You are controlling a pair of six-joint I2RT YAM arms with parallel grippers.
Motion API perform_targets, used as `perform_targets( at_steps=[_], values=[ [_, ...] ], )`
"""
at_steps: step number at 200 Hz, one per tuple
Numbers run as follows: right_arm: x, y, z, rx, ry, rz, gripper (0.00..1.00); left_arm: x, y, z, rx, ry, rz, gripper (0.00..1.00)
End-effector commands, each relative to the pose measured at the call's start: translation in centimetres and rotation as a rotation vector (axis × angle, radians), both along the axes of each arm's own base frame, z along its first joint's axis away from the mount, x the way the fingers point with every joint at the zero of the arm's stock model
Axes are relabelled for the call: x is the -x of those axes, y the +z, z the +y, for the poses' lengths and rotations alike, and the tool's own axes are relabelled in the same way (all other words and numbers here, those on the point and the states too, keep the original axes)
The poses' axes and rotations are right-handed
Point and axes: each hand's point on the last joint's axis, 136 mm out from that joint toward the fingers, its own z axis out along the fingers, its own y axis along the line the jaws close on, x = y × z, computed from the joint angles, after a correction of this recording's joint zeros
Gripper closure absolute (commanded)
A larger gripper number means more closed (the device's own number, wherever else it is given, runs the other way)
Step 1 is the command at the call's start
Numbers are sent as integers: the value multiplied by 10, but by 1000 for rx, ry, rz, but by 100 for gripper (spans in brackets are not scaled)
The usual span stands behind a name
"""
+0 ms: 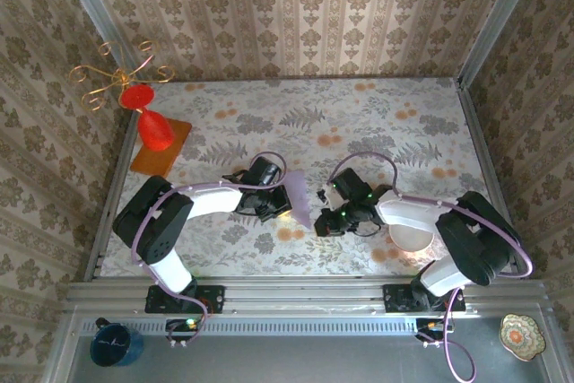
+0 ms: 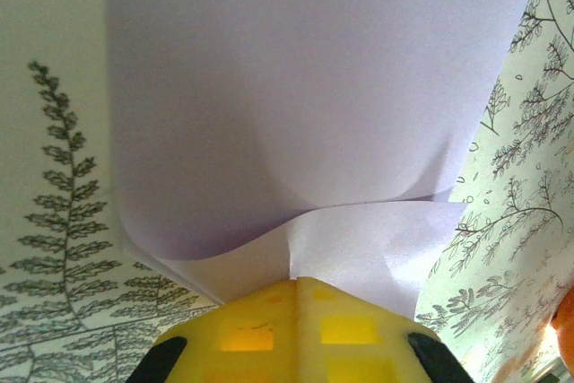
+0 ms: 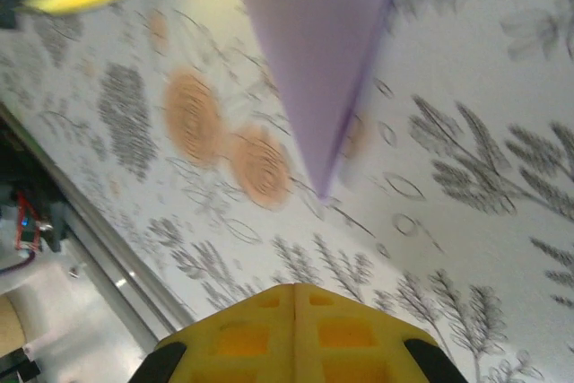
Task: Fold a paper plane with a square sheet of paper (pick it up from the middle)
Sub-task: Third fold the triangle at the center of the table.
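place: robot lab cell, home-styled | cues: damask wallpaper panels (image 1: 305,15); floral table cover (image 1: 377,123); aluminium rail (image 1: 305,293)

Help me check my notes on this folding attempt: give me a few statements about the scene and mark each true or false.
1. The left gripper is shut on the lilac paper. True.
2. The right gripper grips the paper too. False: it is shut on nothing, and the paper's pointed tip hangs apart from it.
3. The red vase stands on the orange mat. True.
4. The paper lies flat and unfolded on the table. False: it is folded to a point and held by the left gripper.
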Motion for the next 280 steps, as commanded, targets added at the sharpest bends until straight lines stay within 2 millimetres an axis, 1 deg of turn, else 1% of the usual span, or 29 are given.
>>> perform_targets(
  at_steps=[1,35,65,81,99,122,136,153,172,192,213,253,280],
  values=[
    [-22,13,11,-23,-33,-48,93,8,-16,22,-108,6,43,92],
    [-35,-2,19,10,-41,-20,95,6,-13,18,-95,-1,38,93],
    [-39,-15,16,61,-51,-6,96,3,-7,13,-74,-12,26,92],
    [-37,-24,14,82,-48,15,97,0,-2,10,-61,-15,5,92],
    [-33,-35,11,111,-47,46,97,-6,7,6,-40,-29,-39,93],
    [-27,-44,6,147,-40,73,98,-10,27,-6,2,-72,-116,92],
    [-24,-48,3,168,-36,81,98,-9,36,-14,21,-103,-148,92],
    [-23,-50,1,184,-34,85,98,-3,40,-22,34,-136,-159,92],
    [-22,-51,-1,194,-35,90,98,5,35,-30,45,-159,-150,92],
    [-22,-53,-2,204,-36,93,99,13,24,-35,49,-174,-118,92],
    [-19,-55,-3,215,-31,102,99,18,16,-39,55,-188,-93,92],
    [-11,-65,-14,313,-9,113,99,20,-1,-33,23,-182,-60,92],
    [-4,-74,-27,393,-7,133,100,20,-11,-23,3,-163,-47,92]
  ],
)
